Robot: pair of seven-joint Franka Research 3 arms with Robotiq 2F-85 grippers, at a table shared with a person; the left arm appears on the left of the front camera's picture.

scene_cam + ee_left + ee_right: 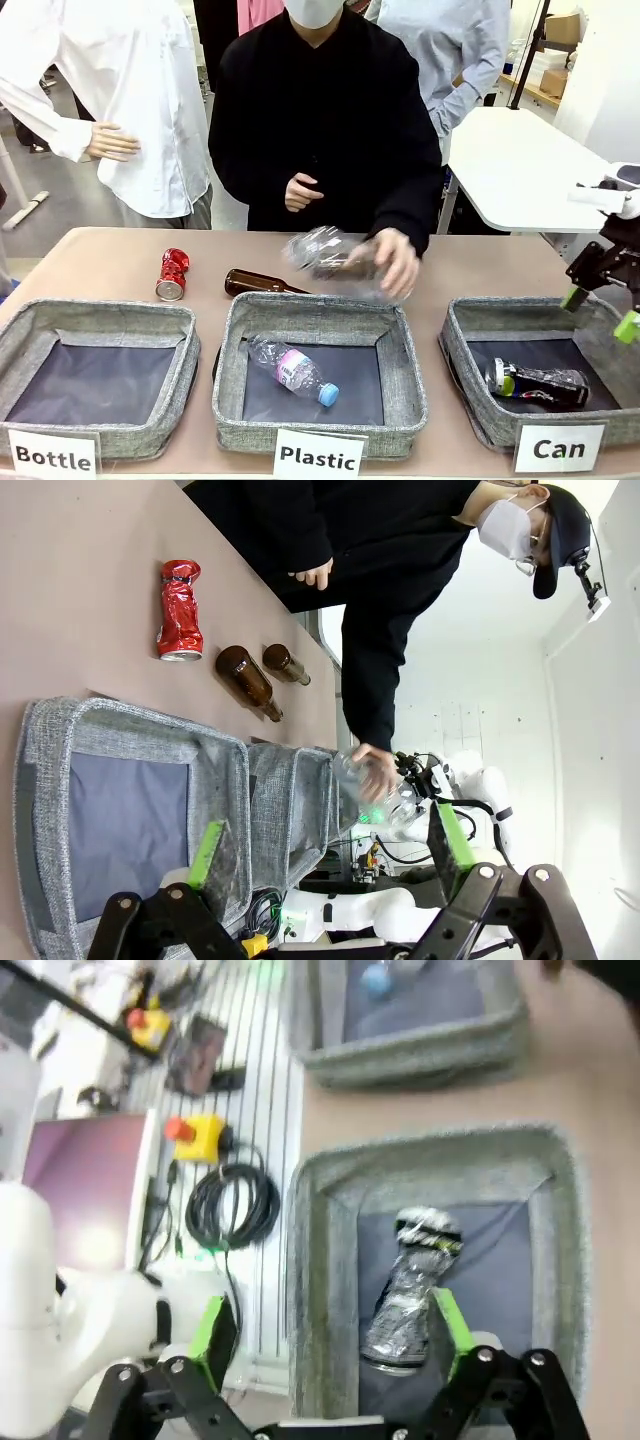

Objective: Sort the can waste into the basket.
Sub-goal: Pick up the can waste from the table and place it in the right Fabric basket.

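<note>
Taking the middle of the table [90, 255] as the clock's centre in the front view, the Can basket [470, 395] sits at 4 o'clock, at the near right; the dark can [537, 384] lies on its side on that basket's dark floor, its silver top toward 9 o'clock; the red can [172, 274] is outside any basket, on the bare table at 10 o'clock, just beyond the far rim of the Bottle basket [100, 318].

The right gripper [600, 312] hangs at 3 o'clock over the far right corner of the Can basket, jaws spread wide and holding nothing, apart from the dark can; from the right wrist view the same gripper [331, 1332] looks down into the basket [320, 1260], and the dark can [415, 1280] lies below, nearer the right-hand pad [450, 1335] but not gripped.

The left gripper [330, 845] is likewise spread wide and empty, above a grey basket [60, 730]; past it the red can [180, 612] rests on the table, with a brown bottle [248, 680] and a second brown bottle [285, 664] beside it.

At 12 o'clock a person's hand [398, 262] holds a clear bottle [335, 258] above the far rim of the Plastic basket [320, 318]; a blue-capped plastic bottle [293, 370] lies inside that basket.
</note>
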